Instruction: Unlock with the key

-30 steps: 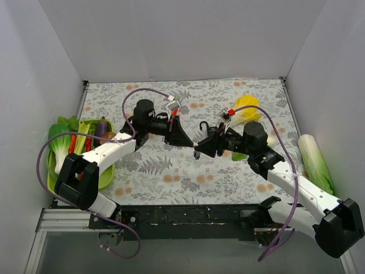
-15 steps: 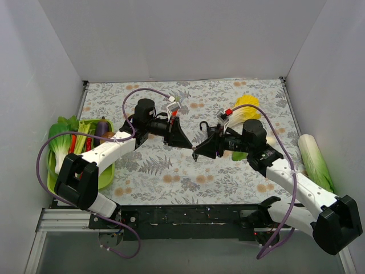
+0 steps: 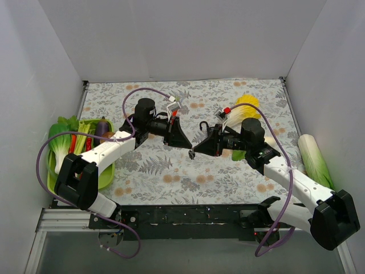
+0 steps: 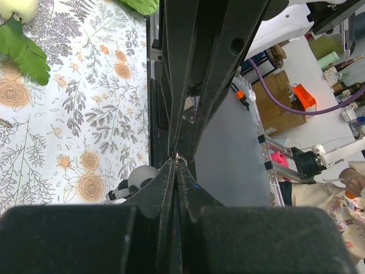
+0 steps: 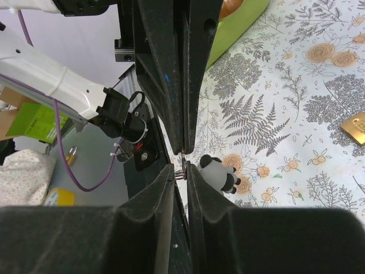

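Note:
My left gripper and my right gripper meet tip to tip above the middle of the flowered table. Both are shut on the small metal key and its ring, which also shows at the left fingertips. A panda charm hangs from the ring; it also shows in the left wrist view and the right wrist view. A brass padlock lies on the table apart from both grippers.
A green tray of vegetables stands at the left edge, with bok choy in it. A yellow-white cabbage lies behind the right arm. A long napa cabbage lies by the right wall. White walls enclose the table.
My right gripper has moved a little left with the panda charm, closing on the left gripper's tips. The left gripper has barely moved.

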Action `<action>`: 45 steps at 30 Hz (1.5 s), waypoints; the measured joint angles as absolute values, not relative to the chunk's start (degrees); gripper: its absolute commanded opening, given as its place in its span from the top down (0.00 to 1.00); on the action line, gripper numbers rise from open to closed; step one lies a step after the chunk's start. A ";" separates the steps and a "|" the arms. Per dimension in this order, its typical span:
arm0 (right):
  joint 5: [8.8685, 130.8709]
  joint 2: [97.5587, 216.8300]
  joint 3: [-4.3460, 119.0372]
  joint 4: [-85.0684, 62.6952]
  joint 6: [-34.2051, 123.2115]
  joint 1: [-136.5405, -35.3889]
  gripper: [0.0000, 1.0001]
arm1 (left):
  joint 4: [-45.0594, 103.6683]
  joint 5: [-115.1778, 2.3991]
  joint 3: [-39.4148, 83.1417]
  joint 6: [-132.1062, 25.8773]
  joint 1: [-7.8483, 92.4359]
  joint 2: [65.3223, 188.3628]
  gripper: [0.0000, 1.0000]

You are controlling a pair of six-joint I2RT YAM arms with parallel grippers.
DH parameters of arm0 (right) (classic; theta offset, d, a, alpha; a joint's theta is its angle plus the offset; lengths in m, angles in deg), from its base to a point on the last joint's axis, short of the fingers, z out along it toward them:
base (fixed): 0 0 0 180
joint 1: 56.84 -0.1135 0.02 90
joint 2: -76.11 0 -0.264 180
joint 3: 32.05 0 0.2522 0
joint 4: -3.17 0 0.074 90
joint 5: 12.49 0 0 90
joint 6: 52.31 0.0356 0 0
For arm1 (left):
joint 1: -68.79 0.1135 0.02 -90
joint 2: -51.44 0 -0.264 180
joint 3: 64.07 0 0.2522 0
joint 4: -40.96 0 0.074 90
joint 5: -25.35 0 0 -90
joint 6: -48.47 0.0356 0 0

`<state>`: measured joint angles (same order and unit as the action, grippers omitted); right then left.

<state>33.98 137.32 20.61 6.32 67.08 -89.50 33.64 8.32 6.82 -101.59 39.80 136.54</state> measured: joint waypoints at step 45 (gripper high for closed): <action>49.33 128.89 10.14 8.81 69.50 -89.26 0.99 | 30.91 -29.21 6.95 -104.56 41.20 134.66 0.05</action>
